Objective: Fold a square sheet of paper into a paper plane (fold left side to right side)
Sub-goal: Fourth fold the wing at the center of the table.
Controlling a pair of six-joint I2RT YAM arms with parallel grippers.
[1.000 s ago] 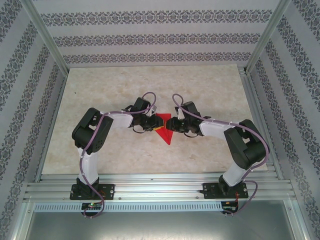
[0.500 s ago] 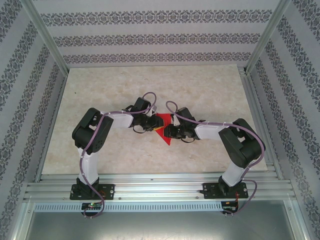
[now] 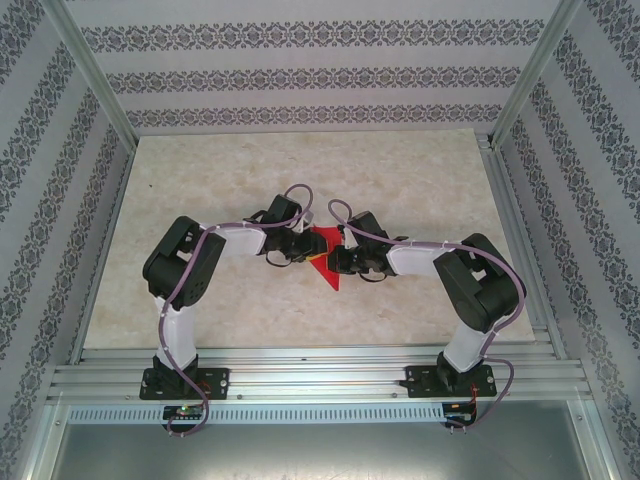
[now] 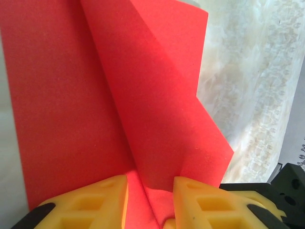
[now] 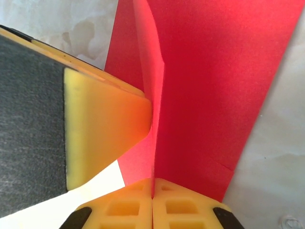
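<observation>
The square sheet of paper [image 3: 329,276] lies partly folded at the table's middle, a bright red pointed shape with a raised flap [image 5: 148,71]. My right gripper [image 3: 339,260] meets it from the right. Its yellow fingertips [image 5: 153,185] are shut on the thin upright edge of that flap. My left gripper [image 3: 304,250] comes in from the left. Its jaws [image 4: 150,188] stand apart with the paper's crease [image 4: 143,95] running between them. One left finger [image 5: 107,126] rests against the flap's side.
The marble-patterned tabletop [image 3: 400,180] stretches around the paper on all sides. Aluminium rails [image 3: 320,375] run along the near edge by the arm bases. Patterned walls and frame posts [image 3: 95,80] enclose the table.
My right gripper has slid left onto the paper and closed on the raised flap. The left arm has stayed in place.
</observation>
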